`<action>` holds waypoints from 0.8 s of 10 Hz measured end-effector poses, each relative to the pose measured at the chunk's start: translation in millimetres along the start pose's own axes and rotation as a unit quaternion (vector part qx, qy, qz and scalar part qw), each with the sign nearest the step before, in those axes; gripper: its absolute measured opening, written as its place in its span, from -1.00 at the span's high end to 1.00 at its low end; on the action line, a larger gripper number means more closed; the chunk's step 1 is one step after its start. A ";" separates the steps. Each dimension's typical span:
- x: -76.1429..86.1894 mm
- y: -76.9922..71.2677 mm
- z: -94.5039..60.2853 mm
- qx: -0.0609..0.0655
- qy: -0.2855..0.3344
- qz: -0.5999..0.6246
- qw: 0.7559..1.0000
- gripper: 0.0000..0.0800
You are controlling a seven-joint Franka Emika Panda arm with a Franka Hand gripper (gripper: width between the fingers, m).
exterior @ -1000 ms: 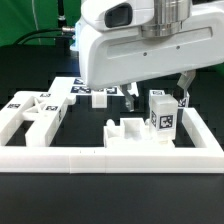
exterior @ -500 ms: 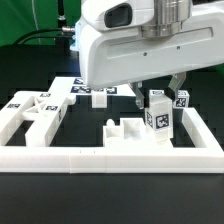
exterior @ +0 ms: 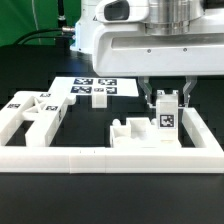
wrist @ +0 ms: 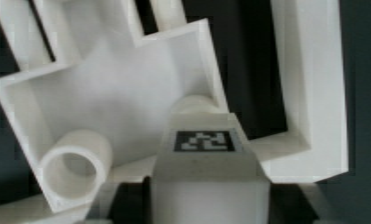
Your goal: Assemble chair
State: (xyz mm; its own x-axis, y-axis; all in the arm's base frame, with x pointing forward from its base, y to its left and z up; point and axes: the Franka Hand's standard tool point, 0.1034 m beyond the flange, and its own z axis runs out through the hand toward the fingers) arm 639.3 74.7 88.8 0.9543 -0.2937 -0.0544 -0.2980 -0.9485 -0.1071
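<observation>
White plastic on a black worktop [exterior: 30, 190]: findings follow, largest item first.

The border rail [exterior: 100, 160] runs along the near edge and turns up the exterior view's right. Inside that corner lies the chair's notched slab [exterior: 128, 134], flat, close against the rail. The wrist view shows its stepped cut-outs [wrist: 111, 90]. Other loose parts [exterior: 30, 112] of the chair lie in a group at the exterior view's left, well apart from my work. The marker board [exterior: 95, 86] lies flat behind them.

A square post [exterior: 164, 124] stands upright at the slab's end, toward the exterior view's right. Whether its foot is seated in the slab or only stands against it, I cannot tell.

My hand [exterior: 167, 102] is straight above the post with its fingers down either side of the top, closed on it. The wrist view confirms the post [wrist: 205, 175] fills the gap, its tag [wrist: 205, 138] facing the camera.

Judgement: the step in hand is taking hold of this post, early in the assembly. The next move calls for opening the fingers and letting go of the post, leaving it at the slab's end.
</observation>
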 end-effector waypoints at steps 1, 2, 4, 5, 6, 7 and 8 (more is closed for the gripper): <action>-1.0 -2.4 0.5 0.000 0.000 0.062 0.998 0.29; -1.7 -6.6 1.3 0.002 0.002 0.120 0.993 0.29; -3.4 -17.1 2.5 0.004 0.006 0.220 0.975 0.29; -5.1 -22.2 3.3 0.004 0.005 0.257 0.966 0.29; -5.9 -24.3 3.6 0.003 0.003 0.268 0.963 0.29; -7.6 -25.6 4.0 0.004 -0.001 0.296 0.955 0.29; -7.7 -26.2 4.1 0.005 -0.002 0.301 0.954 0.29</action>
State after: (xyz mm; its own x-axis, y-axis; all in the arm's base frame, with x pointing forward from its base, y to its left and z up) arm 639.6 102.2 88.0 0.6098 -0.7845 -0.1123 -0.7924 -0.6066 -0.0651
